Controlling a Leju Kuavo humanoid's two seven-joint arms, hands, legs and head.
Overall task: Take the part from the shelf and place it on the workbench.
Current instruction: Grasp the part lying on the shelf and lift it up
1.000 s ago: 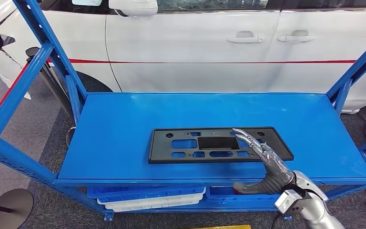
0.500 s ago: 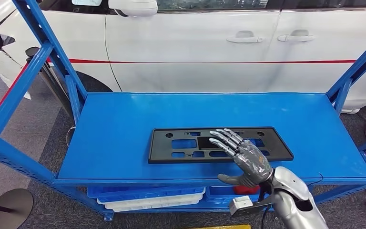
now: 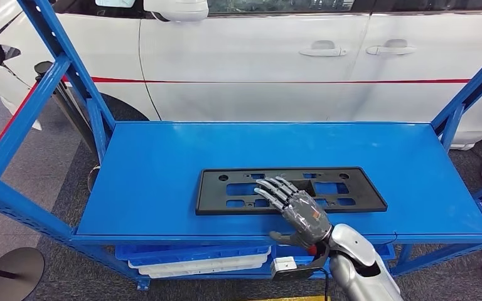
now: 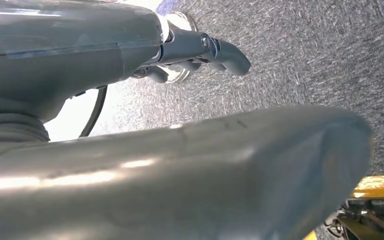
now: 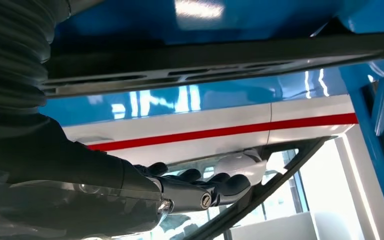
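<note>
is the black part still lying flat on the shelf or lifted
Lying flat. The black part rests level on the blue shelf; the right robot hand is spread over its near edge, not gripping it.

Matte black part (image 3: 290, 189) on glossy bright-blue shelf (image 3: 163, 163). Right hand (image 3: 300, 213): dark grey with silver-grey fingers (image 3: 270, 190), silver forearm. Left hand (image 4: 200, 47) dark grey over speckled grey carpet (image 4: 320, 60). White car (image 3: 257, 63) behind with thin red stripe. White and blue trays (image 3: 194, 258) below. Yellow edge at floor.
</note>
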